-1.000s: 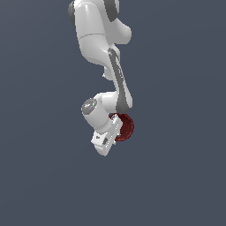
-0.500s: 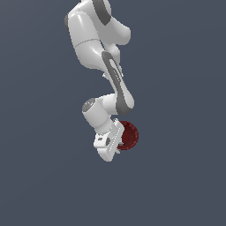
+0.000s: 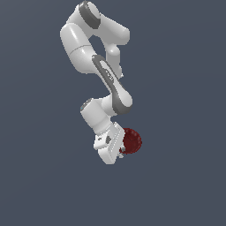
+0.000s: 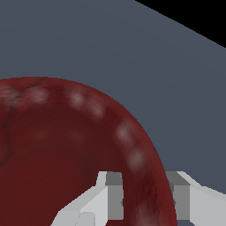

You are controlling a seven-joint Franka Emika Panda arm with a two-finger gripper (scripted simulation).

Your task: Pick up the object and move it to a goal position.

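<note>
The object is a small dark red bowl, round with a rim. In the exterior view it sits against the white gripper, on that view's right of the hand. In the wrist view the bowl fills the lower left of the picture, and its rim passes between the two fingers. One finger is inside the bowl, the other outside the rim. The gripper is shut on the bowl's rim. The bowl hangs tilted from the hand.
The white arm folds down from above in the exterior view. A flat dark grey-blue ground lies all around. In the wrist view the same ground ends at a black edge.
The hand with the bowl has moved a little lower and towards the exterior view's right. The arm's upper links have swung with it. The grip has not changed.
</note>
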